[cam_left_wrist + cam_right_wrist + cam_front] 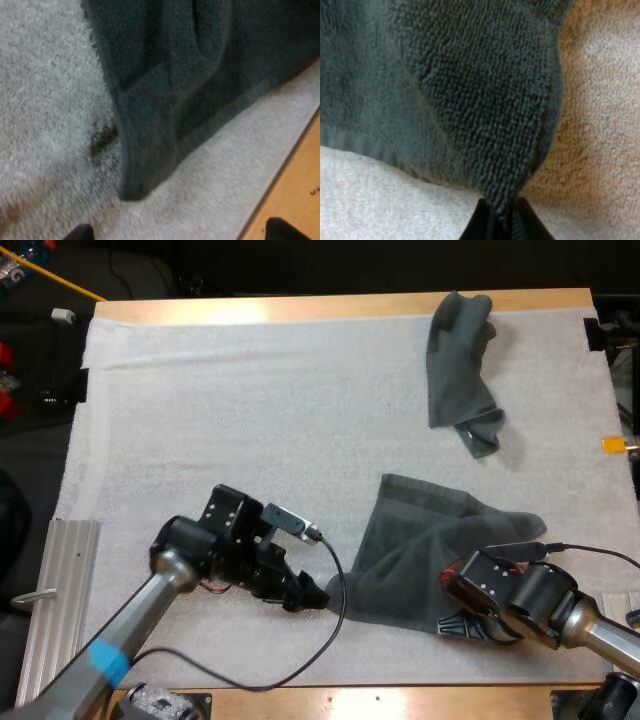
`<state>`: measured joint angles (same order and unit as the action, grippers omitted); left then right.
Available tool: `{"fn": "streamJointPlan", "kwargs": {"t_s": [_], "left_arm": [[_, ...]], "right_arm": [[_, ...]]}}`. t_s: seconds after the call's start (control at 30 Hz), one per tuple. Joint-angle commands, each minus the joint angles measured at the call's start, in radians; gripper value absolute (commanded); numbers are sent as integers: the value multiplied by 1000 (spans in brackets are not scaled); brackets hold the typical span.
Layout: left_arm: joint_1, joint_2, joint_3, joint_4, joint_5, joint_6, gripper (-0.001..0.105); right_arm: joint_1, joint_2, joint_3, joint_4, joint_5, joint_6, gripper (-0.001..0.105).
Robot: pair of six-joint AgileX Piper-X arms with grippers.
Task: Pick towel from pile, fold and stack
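Observation:
A dark grey-green towel [425,545] lies partly spread on the white mat at the front right. My right gripper [462,625] sits at its near right edge, shut on a corner of the towel [485,115], which rises in a fold from between the fingers [482,222]. My left gripper [318,597] is held well above the mat just left of the towel's near left corner [135,187], open, its fingertips [80,232] apart and clear of the cloth. A second towel [460,370] lies crumpled at the far right.
The white mat [230,420] covers most of the wooden table [300,308]. The table's front wooden edge [295,190] runs close to the towel's corner. A ribbed metal rail [55,590] lies along the mat's left side.

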<state>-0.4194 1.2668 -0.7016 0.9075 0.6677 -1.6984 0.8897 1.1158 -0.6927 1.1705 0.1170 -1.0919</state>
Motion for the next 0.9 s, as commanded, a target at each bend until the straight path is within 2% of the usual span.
{"fn": "streamJointPlan", "kwargs": {"t_s": [0.0, 0.2, 0.43, 0.63, 0.77, 0.87], "left_arm": [[-5, 32, -1, -22, 18, 6, 66], [-5, 170, -1, -76, 91, 6, 66], [-5, 266, -1, -138, 138, -7, 65], [-5, 300, -1, -180, 185, -25, 46], [-5, 316, -1, -184, 188, -26, 45], [-5, 331, -1, -184, 225, -26, 45]], "right_arm": [[1, -6, 0, -3, -8, 11, 0], [1, -6, 0, -11, -8, 14, 0], [1, -6, 0, -11, -5, 14, 0], [1, -6, 0, -11, -2, 14, 0], [1, -6, 0, -11, -2, 14, 0], [1, -6, 0, -11, -2, 15, 0]]}}
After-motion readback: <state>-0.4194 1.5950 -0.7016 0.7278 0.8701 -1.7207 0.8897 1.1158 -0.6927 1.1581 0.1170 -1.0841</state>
